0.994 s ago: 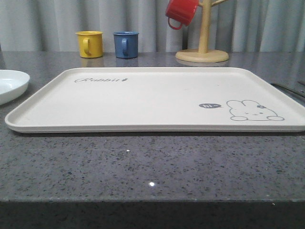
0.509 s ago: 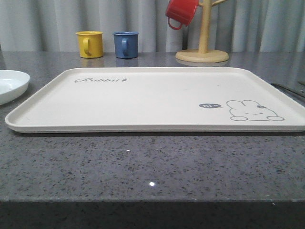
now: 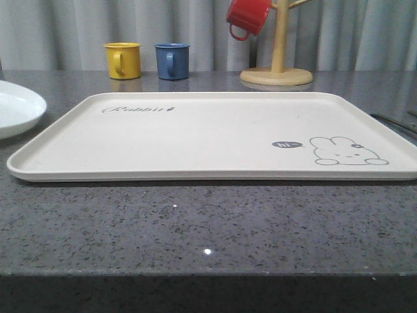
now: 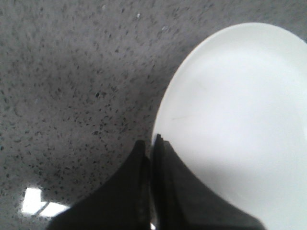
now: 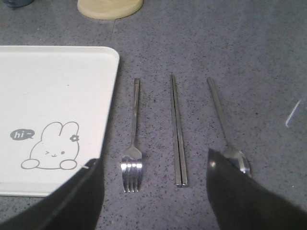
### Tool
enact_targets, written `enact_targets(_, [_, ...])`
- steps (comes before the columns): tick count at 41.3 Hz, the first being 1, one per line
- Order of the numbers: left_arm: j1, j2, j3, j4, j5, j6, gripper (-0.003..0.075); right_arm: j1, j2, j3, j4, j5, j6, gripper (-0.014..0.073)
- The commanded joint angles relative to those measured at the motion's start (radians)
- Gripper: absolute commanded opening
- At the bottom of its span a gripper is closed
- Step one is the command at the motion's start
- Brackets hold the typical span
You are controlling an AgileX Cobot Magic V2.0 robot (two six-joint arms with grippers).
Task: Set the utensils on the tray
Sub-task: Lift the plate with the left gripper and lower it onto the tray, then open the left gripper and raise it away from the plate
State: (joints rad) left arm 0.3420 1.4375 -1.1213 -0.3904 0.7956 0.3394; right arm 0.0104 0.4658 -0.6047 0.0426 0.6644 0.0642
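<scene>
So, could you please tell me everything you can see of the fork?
The fork is slim, shiny silver metal, with four tines and a long straight handle. It lies flat on the speckled grey countertop, off the tray, just beside the tray's edge near the rabbit drawing. The chopsticks lie parallel on its other side, apart from it. Nothing grips it; the right gripper is open above it.

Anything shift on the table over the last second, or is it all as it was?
The white plate at the table's left edge was lifted and tilted: more of it shows in the front view now. The left end effector, shut, sits against the plate's rim. The tray, yellow mug, blue mug, red mug and its wooden stand stayed put.
</scene>
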Motion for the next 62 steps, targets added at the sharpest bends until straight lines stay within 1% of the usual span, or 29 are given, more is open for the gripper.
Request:
enact_targets(1, [-0.029,-0.087,-0.066,-0.05,0.007,0.001,-0.002,-0.005,0.013,-0.034,-0.011,-0.068,-0.005,0.049])
enact_targets(10, [-0.167,-0.131,-0.136,-0.074,0.074,0.001,-0.002,-0.005,0.013,-0.034,-0.011,-0.068,-0.005,0.049])
enact_targets(15, [-0.27,-0.123,-0.143,-0.119,0.049,0.001,-0.002,-0.005,0.013,-0.034,-0.011,-0.068,-0.005,0.049])
enact_targets(22, [-0.418,-0.082,-0.143,-0.125,0.009,0.001,-0.002,-0.005,0.013,-0.034,-0.011,-0.068,-0.005,0.049])
enact_targets(30, [-0.532,0.002,-0.143,-0.125,-0.006,0.001,-0.002,-0.005,0.013,-0.034,-0.011,-0.068,-0.005,0.049])
enact_targets(37, [-0.573,0.083,-0.143,-0.128,-0.038,0.001,-0.002,-0.005,0.013,-0.034,-0.011,-0.068,-0.005,0.049])
enact_targets(44, [-0.578,0.177,-0.143,-0.138,-0.085,0.001,-0.002,-0.005,0.013,-0.034,-0.011,-0.068,-0.005,0.049])
enact_targets(51, [-0.578,0.203,-0.143,-0.138,-0.116,0.001,-0.0016,-0.005,0.013,-0.034,-0.011,-0.068,-0.005,0.049])
enact_targets(52, [-0.578,0.204,-0.143,-0.138,-0.118,0.001,-0.0011,-0.005,0.013,-0.034,-0.011,-0.068,-0.005,0.049])
enact_targets(55, [-0.578,0.204,-0.143,-0.138,-0.118,0.001,0.0052,-0.005,0.013,-0.034,-0.011,-0.068,-0.005,0.049])
enact_targets(60, [-0.578,0.2,-0.143,-0.138,-0.118,0.001,0.0235,-0.005,0.013,-0.034,-0.011,-0.068,-0.005,0.049])
enact_targets(62, [-0.578,0.191,-0.143,-0.134,-0.118,0.001,0.0288,-0.005,0.013,-0.034,-0.011,-0.068,-0.005,0.049])
